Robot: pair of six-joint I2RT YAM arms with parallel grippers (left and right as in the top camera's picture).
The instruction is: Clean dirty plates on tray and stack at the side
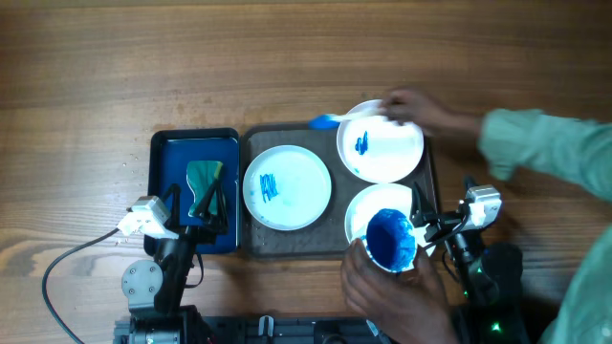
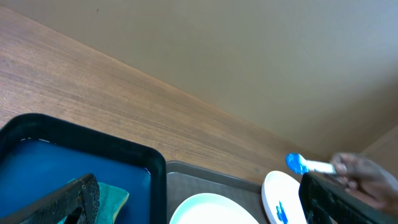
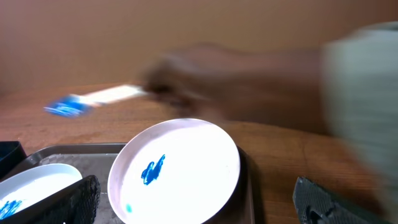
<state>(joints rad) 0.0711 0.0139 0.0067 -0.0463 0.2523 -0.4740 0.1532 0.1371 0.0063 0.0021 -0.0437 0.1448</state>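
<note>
The dark grey-brown tray [image 1: 251, 239] holds three white plates. The left plate [image 1: 296, 196] has a blue scribble. The far right plate [image 1: 392, 153] has a blue smear; it also shows in the right wrist view [image 3: 199, 165] and the left wrist view [image 2: 280, 199]. The near right plate [image 1: 363, 205] is partly covered by a person's hand holding a cup of blue paint [image 1: 390, 239]. My left gripper [image 1: 201, 205] is open over the blue tray, above a green sponge [image 2: 112, 194]. My right gripper [image 1: 427, 227] is open and empty at the tray's right edge.
A person's other hand [image 1: 426, 110] holds a blue-tipped brush [image 1: 325, 120] at the far right plate's rim. The glossy blue tray [image 1: 163, 191] lies left of the grey tray. A cable [image 1: 67, 256] runs at front left. Bare wood lies beyond.
</note>
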